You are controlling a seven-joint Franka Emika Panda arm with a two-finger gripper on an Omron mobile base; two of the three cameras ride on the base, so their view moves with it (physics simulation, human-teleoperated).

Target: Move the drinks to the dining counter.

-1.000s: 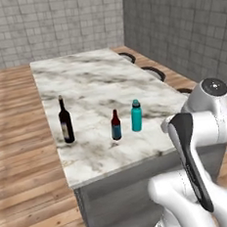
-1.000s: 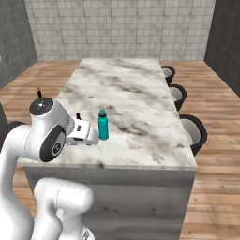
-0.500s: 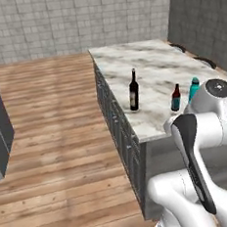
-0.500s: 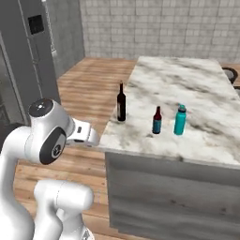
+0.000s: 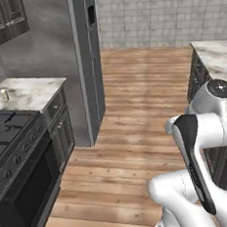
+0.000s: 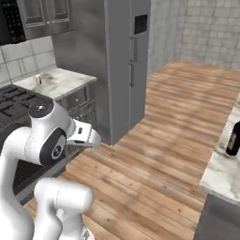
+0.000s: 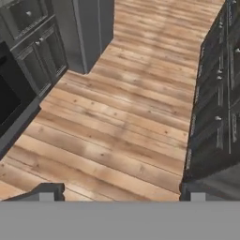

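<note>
A small pale can [image 5: 4, 94] stands on the small marble worktop [image 5: 32, 96] beside the stove; the same can [image 6: 38, 79] appears far left in the right base view. A dark wine bottle [image 6: 233, 138] stands near the edge of the dining counter [image 6: 220, 176] at the far right. A corner of that dining counter [image 5: 215, 56] also sits behind my arm in the left base view. My gripper [image 7: 120, 193] hangs open over the wooden floor, nothing between its fingertips [image 7: 47, 191]. It is far from both drinks.
A black stove [image 5: 10, 145] and oven fill the lower left. A tall grey fridge [image 5: 87, 54] stands beyond the worktop. Bare wooden floor [image 7: 122, 108] runs between the stove side and the island's dark drawer fronts [image 7: 215, 98].
The cameras have swung left with the base: the island with its bottles slid off to the right, and the stove, worktop and fridge came into view. The gripper stayed open.
</note>
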